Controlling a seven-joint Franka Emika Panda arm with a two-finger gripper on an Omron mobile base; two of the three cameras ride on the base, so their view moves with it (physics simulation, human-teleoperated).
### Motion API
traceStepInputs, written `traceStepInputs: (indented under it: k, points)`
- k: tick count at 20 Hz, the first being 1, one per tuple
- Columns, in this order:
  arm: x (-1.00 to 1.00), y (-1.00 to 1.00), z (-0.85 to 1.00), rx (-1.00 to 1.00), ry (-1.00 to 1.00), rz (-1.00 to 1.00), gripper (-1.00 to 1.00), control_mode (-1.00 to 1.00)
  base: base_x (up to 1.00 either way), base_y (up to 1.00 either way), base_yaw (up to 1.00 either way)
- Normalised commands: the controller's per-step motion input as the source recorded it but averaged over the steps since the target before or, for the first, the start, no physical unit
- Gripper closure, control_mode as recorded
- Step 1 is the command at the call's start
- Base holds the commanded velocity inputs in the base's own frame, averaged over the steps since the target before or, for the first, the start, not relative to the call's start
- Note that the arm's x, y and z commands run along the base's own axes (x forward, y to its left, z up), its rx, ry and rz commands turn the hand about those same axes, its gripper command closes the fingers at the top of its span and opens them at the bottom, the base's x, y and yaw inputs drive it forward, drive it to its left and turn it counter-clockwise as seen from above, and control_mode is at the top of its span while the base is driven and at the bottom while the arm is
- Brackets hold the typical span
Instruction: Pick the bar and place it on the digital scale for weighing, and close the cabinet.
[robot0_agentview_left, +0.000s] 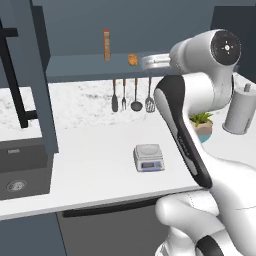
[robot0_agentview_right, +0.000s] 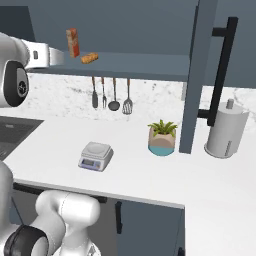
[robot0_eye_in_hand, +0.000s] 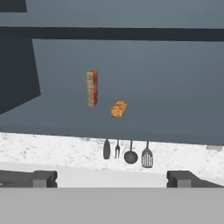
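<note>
Gripper spread wide, nothing in it, aimed at the open cabinet.
Scale sits bare on the worktop; farther back, bar lies on the cabinet shelf beside the upright orange box.

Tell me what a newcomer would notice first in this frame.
The white arm dominates, rearing up over the counter with its open fingers aimed at the open dark blue cabinet. On the cabinet shelf the small golden-brown bar lies beside a tall orange box. Below, the digital scale sits bare on the white counter, under a row of hanging utensils.
</note>
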Motion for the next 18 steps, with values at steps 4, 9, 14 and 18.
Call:
traceStepInputs:
  k: [4, 9, 14, 18]
  points:
    - [0.69, 0.0, -0.02, 0.0, 0.0, 0.0, -1.0, -1.0, 0.0, 0.0, 0.0]
    - [0.71, 0.0, -0.13, 0.0, 0.03, -0.04, -1.0, -1.0, 0.0, 0.0, 0.0]
    - [0.46, 0.02, -0.28, 0.11, 0.01, -0.09, -1.0, -1.0, 0.0, 0.0, 0.0]
    - [0.44, 0.04, -0.14, 0.12, 0.04, -0.04, -1.0, -1.0, 0.0, 0.0, 0.0]
